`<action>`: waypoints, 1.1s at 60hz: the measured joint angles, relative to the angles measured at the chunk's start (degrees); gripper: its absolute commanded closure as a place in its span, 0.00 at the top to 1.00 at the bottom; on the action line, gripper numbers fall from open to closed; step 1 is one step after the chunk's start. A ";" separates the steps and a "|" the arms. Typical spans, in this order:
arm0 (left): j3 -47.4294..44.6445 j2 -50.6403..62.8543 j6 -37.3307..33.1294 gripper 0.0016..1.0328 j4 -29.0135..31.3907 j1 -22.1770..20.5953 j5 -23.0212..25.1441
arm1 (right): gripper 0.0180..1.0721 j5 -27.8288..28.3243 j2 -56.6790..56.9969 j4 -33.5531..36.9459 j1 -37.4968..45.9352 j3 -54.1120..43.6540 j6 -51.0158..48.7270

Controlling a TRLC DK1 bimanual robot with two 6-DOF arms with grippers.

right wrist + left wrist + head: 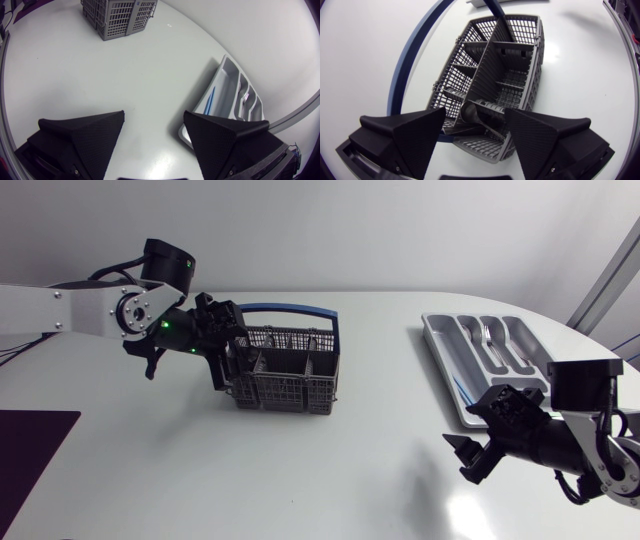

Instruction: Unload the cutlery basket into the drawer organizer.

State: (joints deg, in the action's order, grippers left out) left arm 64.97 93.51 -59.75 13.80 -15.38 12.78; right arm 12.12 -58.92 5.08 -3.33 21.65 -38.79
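You are looking at 1 white table with 2 arms over it. The left arm comes in from its side and ends at the near end of the grey cutlery basket. The right arm sits low at the opposite side, just beside the grey drawer organizer. The basket stands upright left of the table's middle, with its blue handle swung back. The organizer lies flat near the right edge, well apart from the basket. Check the left gripper: its jaws stand apart, poised over the basket's end compartment, and they grip nothing. Check the right gripper: its jaws also stand apart, above bare table, with the organizer just beside 1 finger. In the left wrist view, metal cutlery lies in the basket compartment nearest the gripper; its exact type cannot be told. The organizer holds forks in a middle slot and 2 thin blue items in its long side slot.
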 measured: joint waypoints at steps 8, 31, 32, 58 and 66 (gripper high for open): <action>1.70 1.68 -2.14 0.74 0.04 -0.07 -1.33 | 0.81 0.00 -1.27 -1.01 0.00 -0.09 0.00; 5.57 5.90 -7.17 0.57 3.72 -0.39 -3.45 | 0.81 0.00 -3.58 -2.45 0.00 -0.09 -0.02; 5.60 5.92 -7.32 0.57 3.80 -0.44 -3.50 | 0.81 0.00 -3.67 -2.51 0.00 -0.09 -0.02; 7.56 7.02 -9.53 0.31 7.76 -1.53 -3.89 | 0.81 0.00 -3.89 -2.58 0.02 -0.13 -0.20; 7.56 7.02 -9.75 0.22 8.22 -1.57 -3.87 | 0.81 0.00 -3.89 -2.58 0.02 -0.13 -0.20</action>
State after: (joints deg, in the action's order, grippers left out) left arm 72.53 100.53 -69.49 22.02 -16.95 8.91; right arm 12.12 -62.81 2.50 -3.31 21.52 -38.98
